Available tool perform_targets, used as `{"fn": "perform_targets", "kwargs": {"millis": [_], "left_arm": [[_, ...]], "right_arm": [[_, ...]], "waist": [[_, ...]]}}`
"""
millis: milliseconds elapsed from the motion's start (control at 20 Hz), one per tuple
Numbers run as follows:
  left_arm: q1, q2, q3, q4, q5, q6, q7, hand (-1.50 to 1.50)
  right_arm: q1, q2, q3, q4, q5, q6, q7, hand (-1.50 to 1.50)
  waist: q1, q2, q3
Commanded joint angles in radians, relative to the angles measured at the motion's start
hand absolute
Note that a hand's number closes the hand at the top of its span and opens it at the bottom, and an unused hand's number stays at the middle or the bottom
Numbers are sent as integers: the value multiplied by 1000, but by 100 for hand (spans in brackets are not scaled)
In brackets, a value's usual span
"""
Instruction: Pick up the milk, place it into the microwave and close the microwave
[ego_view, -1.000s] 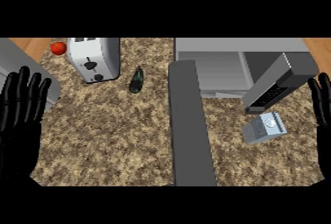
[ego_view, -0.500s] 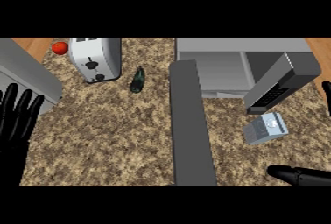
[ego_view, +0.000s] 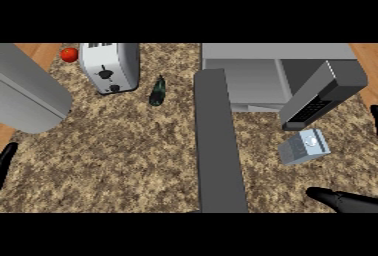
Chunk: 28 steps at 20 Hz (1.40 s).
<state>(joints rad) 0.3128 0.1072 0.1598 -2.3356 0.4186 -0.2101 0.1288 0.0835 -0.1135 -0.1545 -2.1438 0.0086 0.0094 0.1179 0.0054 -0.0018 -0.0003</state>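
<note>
Milk is lying on the tabletop at right, below the open microwave, long axis tilted. Right hand is sitting nearer, lower right, milk up-left of it; fingers probably straight. Left hand: grip unreadable.

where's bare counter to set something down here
Widest free patch: left counter, below the toaster and bottle, left of the open microwave door. Smaller patch right of the door, below the milk carton. Crowded around the microwave opening.
</note>
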Motion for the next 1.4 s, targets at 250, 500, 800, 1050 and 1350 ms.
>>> {"fn": "perform_targets", "kwargs": {"millis": [250, 500, 800, 1050, 1350], "left_arm": [[101, 25, 157, -9, 160, -125, -25, -150], [208, -1, 198, -47, 193, -196, -73, -150], [249, -7, 271, 12, 244, -278, -111, -150], [359, -69, 216, -154, 247, -274, -57, -150], [268, -1, 288, -87, 321, -261, -31, -150]], "right_arm": [[-21, 40, -17, 209, 93, -57, -113, -150], [11, 26, -93, 395, 96, -62, -246, -150], [33, 13, -124, 542, 76, -35, -344, -150], [13, -19, -184, 769, 64, -19, -507, -150], [-84, -64, -209, 1042, 101, -33, -675, -150]], "waist": [[3, 1, 0], [10, 0, 1], [6, 0, 0], [15, -1, 1], [8, 2, 2]]}}
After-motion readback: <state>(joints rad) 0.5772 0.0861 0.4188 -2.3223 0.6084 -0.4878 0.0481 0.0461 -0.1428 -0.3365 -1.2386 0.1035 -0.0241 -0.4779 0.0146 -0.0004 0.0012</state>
